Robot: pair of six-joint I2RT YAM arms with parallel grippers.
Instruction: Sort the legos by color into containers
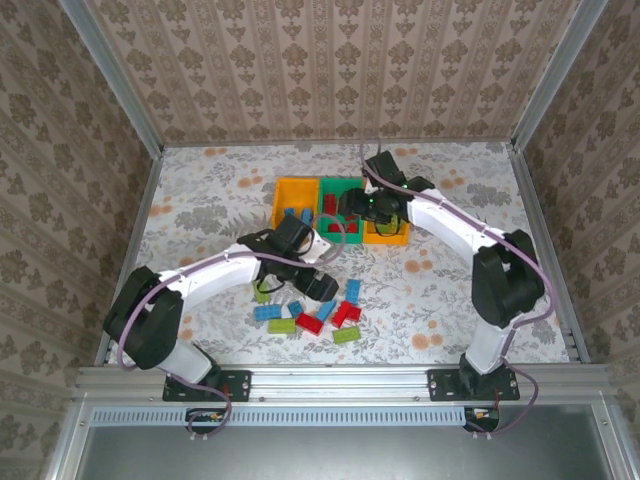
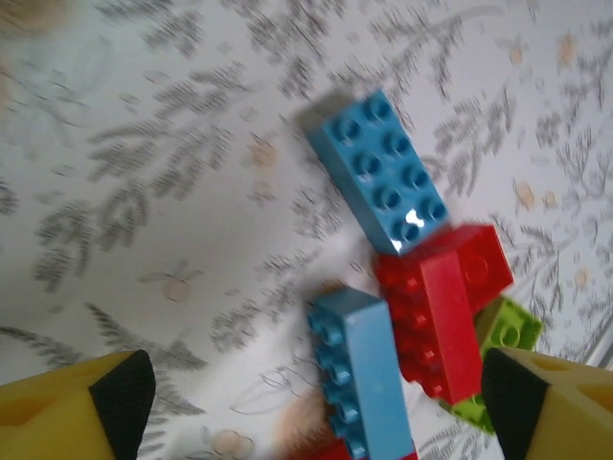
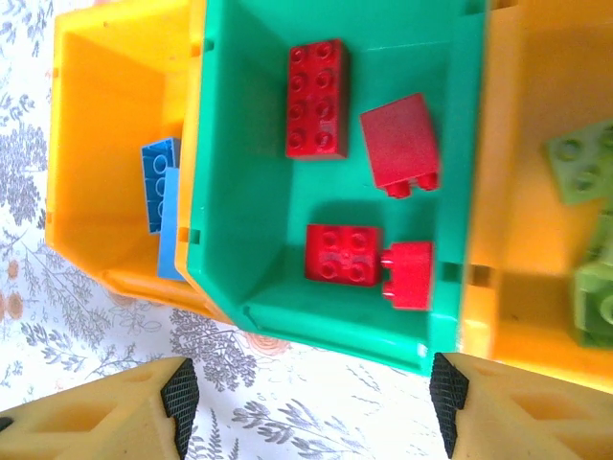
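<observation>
The right gripper hangs over the near edge of the green bin, its jaws released and empty. Four red bricks lie in that bin. Blue bricks sit in the orange-yellow bin on its left, and light green bricks in the orange-yellow bin on its right. Nearer the arms than the green bin, the left gripper holds its jaws spread, grasping nothing, over a loose blue brick, a red brick and a light green brick on the surface.

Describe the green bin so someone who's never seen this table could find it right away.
On the floral table, toward the far side, two orange-yellow bins flank the green bin in one joined row. It is the middle bin, the only green one, and it alone holds red bricks.
</observation>
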